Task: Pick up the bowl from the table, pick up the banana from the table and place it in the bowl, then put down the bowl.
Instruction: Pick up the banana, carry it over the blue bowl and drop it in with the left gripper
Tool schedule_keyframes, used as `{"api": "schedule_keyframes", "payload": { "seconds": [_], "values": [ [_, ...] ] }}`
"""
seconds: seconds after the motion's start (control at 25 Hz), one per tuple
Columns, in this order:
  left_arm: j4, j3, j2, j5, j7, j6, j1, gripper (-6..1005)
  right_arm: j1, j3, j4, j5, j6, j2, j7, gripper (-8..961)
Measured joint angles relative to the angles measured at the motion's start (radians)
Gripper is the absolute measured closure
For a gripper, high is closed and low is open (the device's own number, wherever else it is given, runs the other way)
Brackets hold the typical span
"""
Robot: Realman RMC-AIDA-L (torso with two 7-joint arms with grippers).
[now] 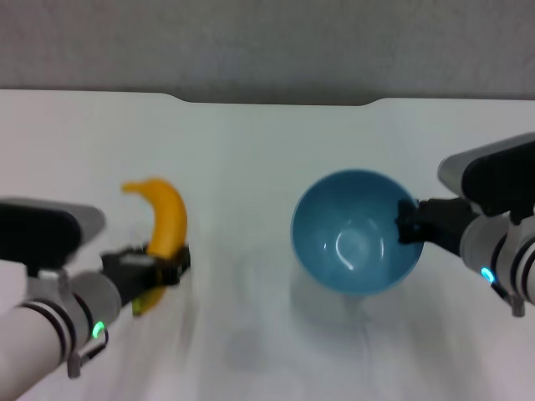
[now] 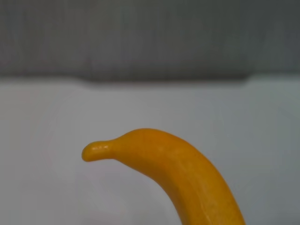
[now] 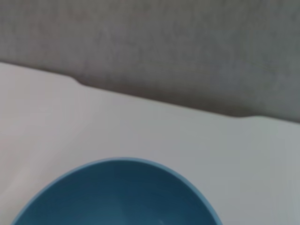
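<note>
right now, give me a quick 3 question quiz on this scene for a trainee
1. True or false: the banana already lies inside the bowl.
2. Which gripper is on the bowl's rim? A) left B) right C) neither
3. Fill in: in the head view the left gripper is closed on the ______.

Key
1. False. The banana is at the left gripper, well apart from the bowl, which is empty.
2. B. The right gripper grips the rim on the robot's right side, and the bowl seems lifted off the table, judging by the shadow beneath it.
3. banana.
</note>
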Motion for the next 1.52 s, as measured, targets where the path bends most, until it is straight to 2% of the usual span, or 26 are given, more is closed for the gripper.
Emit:
{"api": "schedule_keyframes", "payload": {
  "seconds": [0.08,0.12,0.28,0.4,0.6,0.8,1.0,1.52],
  "values": [
    [-0.134,-0.005,0.000,0.045,0.000,-0.021,0.079,495,0.012,-0.015,-0.030,0.024,0.013,0.000,0.000,918],
    [-0.134,-0.005,0.000,0.045,0.000,-0.021,0.079,494,0.016,-0.020,-0.040,0.032,0.017,0.000,0.000,918],
    [-0.257,0.009,0.000,0.067,0.000,-0.048,0.138,492,0.041,-0.053,-0.076,0.073,0.041,-0.001,0.000,918],
    [-0.306,0.039,0.000,0.072,0.001,-0.067,0.145,490,0.066,-0.084,-0.098,0.104,0.057,0.000,0.000,918],
    [-0.312,0.098,0.001,0.084,0.001,-0.086,0.121,487,0.120,-0.125,-0.132,0.165,0.076,0.001,0.001,918],
    [-0.309,0.124,0.000,0.105,0.001,-0.093,0.101,484,0.126,-0.133,-0.130,0.188,0.091,0.000,0.001,917],
    [-0.266,0.140,-0.003,0.122,0.001,-0.128,0.077,481,0.163,-0.161,-0.127,0.235,0.096,-0.003,-0.004,916],
    [-0.214,0.155,-0.002,0.120,0.000,-0.198,0.071,473,0.177,-0.157,-0.076,0.226,0.089,-0.005,-0.008,914]
  ]
}}
